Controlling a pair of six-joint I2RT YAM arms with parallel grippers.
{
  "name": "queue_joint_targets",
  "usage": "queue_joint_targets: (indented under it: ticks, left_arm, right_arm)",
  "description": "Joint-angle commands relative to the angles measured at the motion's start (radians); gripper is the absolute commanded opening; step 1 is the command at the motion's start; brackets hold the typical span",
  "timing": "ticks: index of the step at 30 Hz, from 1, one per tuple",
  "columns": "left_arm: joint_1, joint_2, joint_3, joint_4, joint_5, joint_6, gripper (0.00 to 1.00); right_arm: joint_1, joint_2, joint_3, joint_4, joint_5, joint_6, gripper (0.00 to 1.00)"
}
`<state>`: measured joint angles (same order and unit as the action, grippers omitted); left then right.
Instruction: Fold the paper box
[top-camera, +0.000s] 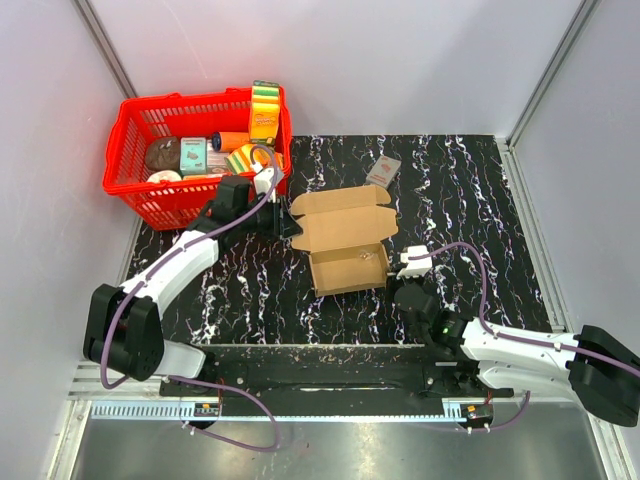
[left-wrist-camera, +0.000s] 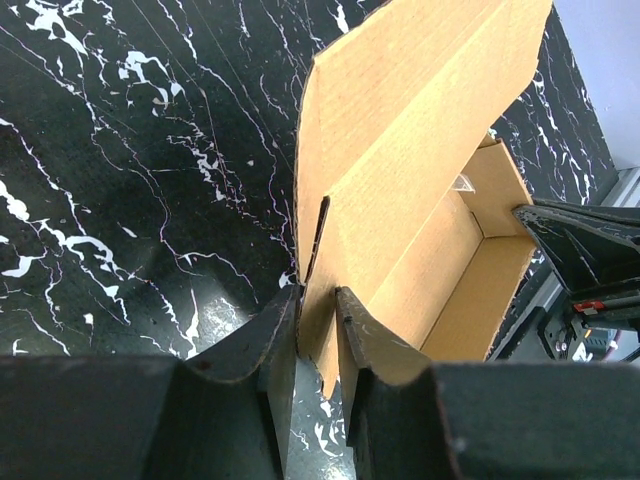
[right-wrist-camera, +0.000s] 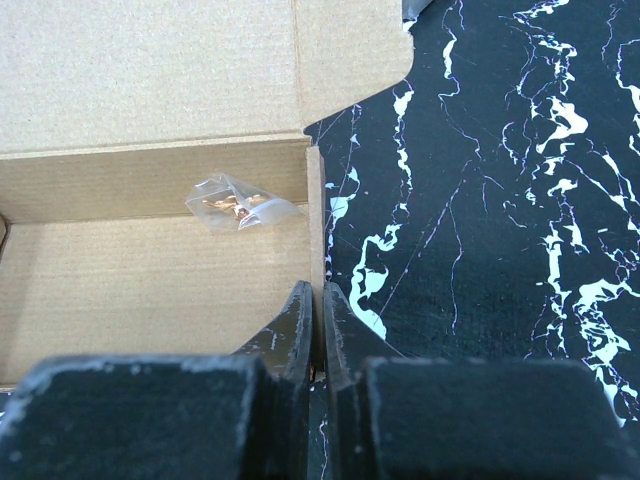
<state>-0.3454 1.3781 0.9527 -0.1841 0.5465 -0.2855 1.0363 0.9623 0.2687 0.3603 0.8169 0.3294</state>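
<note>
Nearest the arm bases, the right gripper (top-camera: 392, 275) is reaching in from the right, its fingers pressed together on the thin right end wall of the paper box (top-camera: 345, 265). The right wrist view is showing that wall's edge running straight down between the fingertips. The box's tray is sitting in the middle of the marbled table (top-camera: 470, 200), its long axis running left to right and slightly skewed. A small clear plastic packet (right-wrist-camera: 240, 203) is lying inside, against the far wall. Beyond the tray, the lid is hanging open from the far long edge and leaning away from the arms.

The left gripper (top-camera: 290, 225) is coming in at the lid's left end, so each arm is working the end on its own side. In the left wrist view its fingers (left-wrist-camera: 280, 345) are straddling a cardboard side flap with only a narrow gap between them, and I cannot tell whether they are already pinching it. Judging from this, the coming fold is turning on that flap, which is standing edge-on directly ahead of the left gripper.

Farther back, a small printed packet (top-camera: 383, 170) is lying right beside the lid's far edge, and a red basket (top-camera: 140, 190) of groceries is occupying the far left corner
</note>
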Motion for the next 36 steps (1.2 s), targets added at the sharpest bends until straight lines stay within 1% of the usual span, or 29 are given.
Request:
queue_joint_targets:
  ticks: [1, 4, 7, 8, 9, 11, 13, 15, 16, 19, 20, 21, 23, 27, 30, 32, 33, 34, 35, 36]
  left_arm:
    - [0.003, 0.004, 0.055, 0.066, 0.021, -0.011, 0.25]
    - [0.003, 0.009, 0.063, 0.067, 0.029, -0.012, 0.25]
    - [0.003, 0.009, 0.06, 0.067, 0.036, -0.012, 0.15]
    - [0.003, 0.007, 0.055, 0.071, 0.039, -0.012, 0.08]
    - [0.002, 0.007, 0.047, 0.075, 0.043, -0.014, 0.05]
    - [0.002, 0.003, 0.037, 0.084, 0.044, -0.017, 0.01]
    - [0.002, -0.002, 0.017, 0.1, 0.05, -0.02, 0.0]
    - [0.002, -0.005, -0.003, 0.115, 0.05, -0.02, 0.0]
    - [0.002, -0.007, -0.009, 0.12, 0.052, -0.02, 0.0]
    - [-0.015, -0.016, -0.038, 0.129, 0.015, 0.003, 0.0]
    - [-0.023, -0.023, -0.049, 0.132, 0.003, 0.011, 0.0]
    - [-0.036, -0.027, -0.074, 0.149, -0.025, 0.025, 0.0]
    - [-0.047, -0.045, -0.104, 0.181, -0.039, 0.025, 0.0]
    - [-0.052, -0.097, -0.248, 0.381, -0.01, -0.021, 0.0]
    - [-0.055, -0.117, -0.305, 0.431, -0.01, -0.006, 0.0]
    - [-0.055, -0.125, -0.328, 0.449, -0.01, 0.005, 0.0]
    - [-0.056, -0.134, -0.353, 0.477, -0.008, 0.011, 0.0]
    - [-0.058, -0.139, -0.364, 0.489, -0.01, 0.014, 0.0]
    - [-0.058, -0.143, -0.374, 0.509, -0.011, 0.016, 0.0]
    - [-0.06, -0.146, -0.388, 0.515, -0.01, 0.02, 0.0]
  right_arm:
    - [0.013, -0.007, 0.004, 0.037, -0.007, 0.0, 0.0]
    - [0.011, -0.007, 0.003, 0.037, -0.007, 0.002, 0.0]
    - [0.011, -0.008, 0.001, 0.037, -0.005, 0.002, 0.0]
    - [0.011, -0.008, 0.003, 0.037, -0.005, 0.003, 0.01]
    - [0.011, -0.011, 0.001, 0.037, -0.004, 0.003, 0.07]
    - [0.011, -0.013, 0.0, 0.037, -0.002, 0.003, 0.09]
    - [0.011, -0.014, 0.0, 0.037, -0.001, 0.005, 0.12]
    - [0.011, -0.013, 0.0, 0.039, -0.001, 0.005, 0.19]
    - [0.011, -0.013, 0.001, 0.04, -0.002, 0.005, 0.31]
    - [0.011, -0.025, 0.01, 0.048, -0.007, -0.009, 0.47]
    - [0.011, -0.031, 0.015, 0.048, -0.012, -0.013, 0.55]
    - [0.011, -0.046, 0.018, 0.048, -0.016, -0.027, 0.58]
    - [0.011, -0.06, 0.041, 0.048, -0.025, -0.052, 0.63]
    - [0.011, -0.12, 0.102, -0.024, -0.01, -0.104, 0.69]
    - [0.01, -0.161, 0.153, -0.067, -0.016, -0.163, 0.7]
    - [0.001, -0.155, 0.21, -0.105, -0.025, -0.178, 0.71]
    - [-0.028, -0.131, 0.239, -0.183, -0.051, -0.167, 0.74]
    - [-0.051, -0.111, 0.309, -0.236, -0.088, -0.153, 0.78]
    - [-0.083, -0.088, 0.348, -0.351, -0.196, -0.133, 0.82]
    - [-0.152, -0.036, 0.387, -0.418, -0.261, -0.101, 0.87]
